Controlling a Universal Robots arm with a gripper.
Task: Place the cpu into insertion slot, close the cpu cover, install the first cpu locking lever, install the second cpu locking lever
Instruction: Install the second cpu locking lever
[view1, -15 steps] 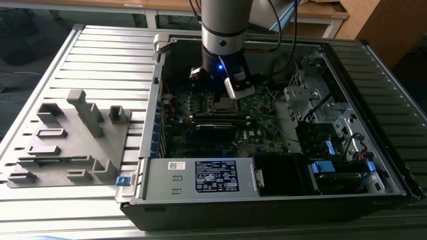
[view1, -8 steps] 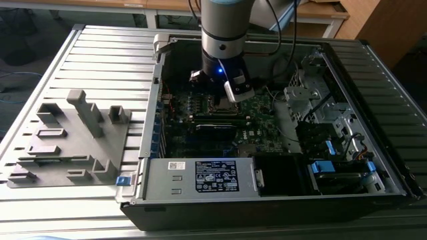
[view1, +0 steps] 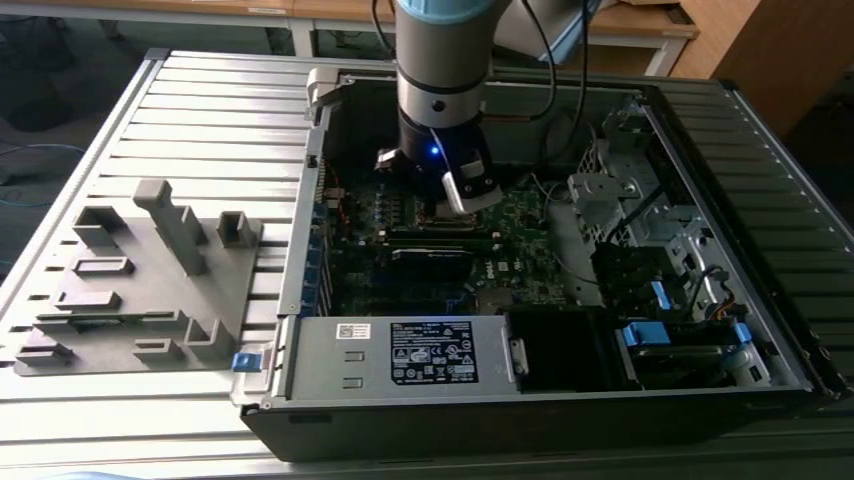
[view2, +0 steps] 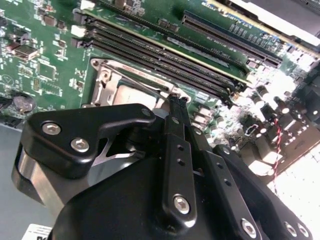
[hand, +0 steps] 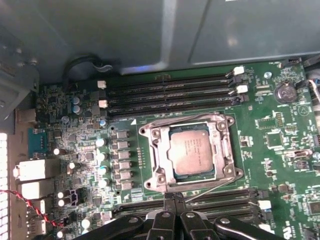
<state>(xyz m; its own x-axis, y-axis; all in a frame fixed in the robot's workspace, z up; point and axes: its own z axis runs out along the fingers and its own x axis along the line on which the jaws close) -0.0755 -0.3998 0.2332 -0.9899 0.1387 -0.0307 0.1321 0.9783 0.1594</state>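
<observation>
A slatted grey metal desk (view1: 200, 110) carries the scene in the exterior view. Toward that view's left lies a grey fixture block (view1: 134, 290) with upright posts and recesses; to its right, an open black computer case (view1: 561, 400) lies on its side, exposing the green motherboard (view1: 521, 225). The arm (view1: 447, 60) descends into the case, and its pincer (view1: 457, 195) hangs just above the board near the socket area, which the arm largely hides from this camera.

The first wrist view supplies what the exterior view conceals. The cpu (hand: 192, 152), its dull silver top facing up, sits inside the insertion slot (hand: 172, 176). The cpu cover (hand: 156, 155) lies flat around the chip, framing it, and thin wire locking levers (hand: 210, 186) run along the frame's edges. Long black memory slots (hand: 170, 92) lie on one side of the socket and further slots (hand: 220, 197) on the other. The pincer (hand: 174, 200) shows its fingertips (hand: 168, 199) drawn together, gripping nothing, at the socket edge beside one wire lever.

The second wrist view looks along the black fingers (view2: 175, 165) from behind: the pincer (view2: 177, 99) tips meet at the corner of the cpu cover (view2: 107, 82), with the cpu (view2: 132, 95) partly visible beyond the pincer body.
</observation>
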